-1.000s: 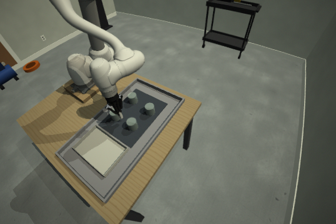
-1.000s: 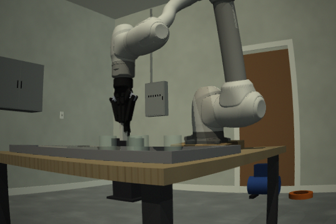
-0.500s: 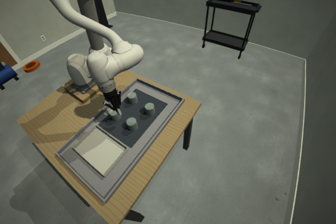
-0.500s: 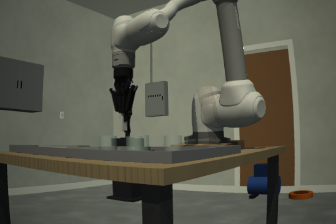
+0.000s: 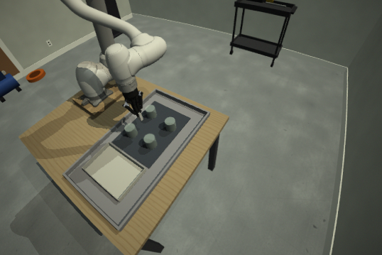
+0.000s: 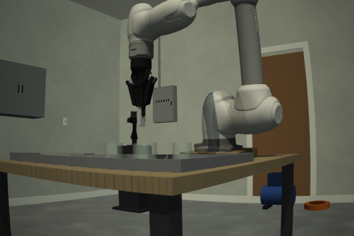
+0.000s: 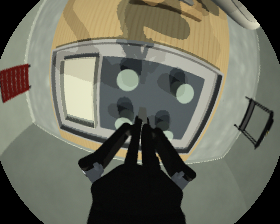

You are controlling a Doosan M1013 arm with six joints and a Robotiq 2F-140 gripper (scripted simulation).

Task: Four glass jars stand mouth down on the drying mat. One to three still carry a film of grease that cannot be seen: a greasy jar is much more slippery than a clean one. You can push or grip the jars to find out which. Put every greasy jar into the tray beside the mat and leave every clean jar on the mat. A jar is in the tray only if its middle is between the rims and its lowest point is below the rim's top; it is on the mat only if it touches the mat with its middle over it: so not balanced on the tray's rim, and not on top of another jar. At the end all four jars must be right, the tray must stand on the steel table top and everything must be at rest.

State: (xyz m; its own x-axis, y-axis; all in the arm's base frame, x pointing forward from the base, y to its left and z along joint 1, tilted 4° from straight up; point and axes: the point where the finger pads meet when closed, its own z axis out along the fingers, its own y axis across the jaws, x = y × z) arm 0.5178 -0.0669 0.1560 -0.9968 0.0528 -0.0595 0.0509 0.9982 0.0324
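Four pale green jars stand mouth down on the dark mat (image 5: 146, 159) (image 7: 153, 90). The back jar nearer the tray (image 5: 115, 178) (image 7: 80, 92) is this jar (image 5: 131, 130) (image 7: 127, 80); the other back jar (image 5: 151, 111) (image 7: 185, 93) is farther from the tray. In front stand a jar (image 5: 150, 140) (image 7: 122, 122) nearer the tray and a jar (image 5: 170, 123) farther off. The cream tray is empty. My gripper (image 5: 141, 117) (image 6: 141, 124) (image 7: 141, 112) is shut, empty, above jar height, over the mat. Its fingers partly hide the front jars in the wrist view. Grease cannot be seen.
The steel top (image 5: 122, 213) has a raised rim (image 5: 156, 91) around mat and tray. It lies on a wooden table (image 5: 60, 128). The arm's base (image 5: 93, 92) stands behind it. A black cart (image 5: 256, 45) is far off on the floor.
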